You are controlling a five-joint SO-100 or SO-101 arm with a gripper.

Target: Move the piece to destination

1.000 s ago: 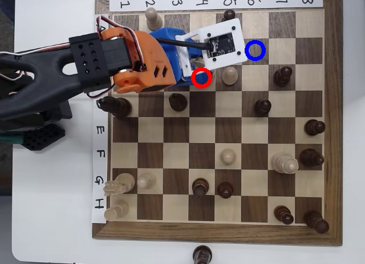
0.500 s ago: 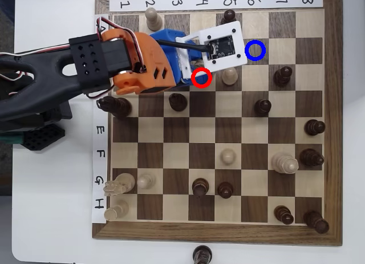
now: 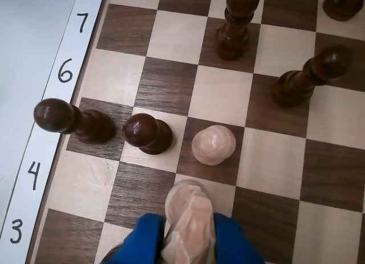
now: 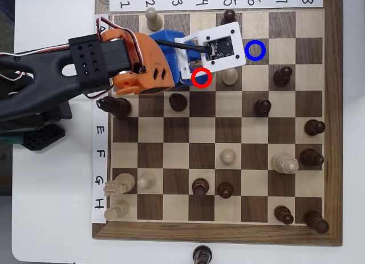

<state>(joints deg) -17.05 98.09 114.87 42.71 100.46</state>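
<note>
In the wrist view the piece (image 3: 188, 218), pale cream with a notched carved head, stands upright at the bottom edge. My gripper (image 3: 189, 232) is shut on it, a blue finger pressing each side. In the overhead view my gripper (image 4: 193, 76) is at the red ring (image 4: 201, 77), and the white camera plate (image 4: 212, 44) hides the piece. The destination (image 4: 255, 50), a dark square marked with a blue ring, lies about two squares to the right of the gripper and slightly above.
A round-headed cream pawn (image 3: 213, 144) stands just ahead of the held piece, also the cream pawn (image 4: 230, 76) right of the red ring. Dark pieces (image 3: 147, 133) (image 3: 68, 120) stand to its left. Taller dark ones (image 3: 236, 21) (image 3: 308, 76) stand further ahead.
In the overhead view the arm's head and camera plate have barely moved. No piece on the board has shifted.
</note>
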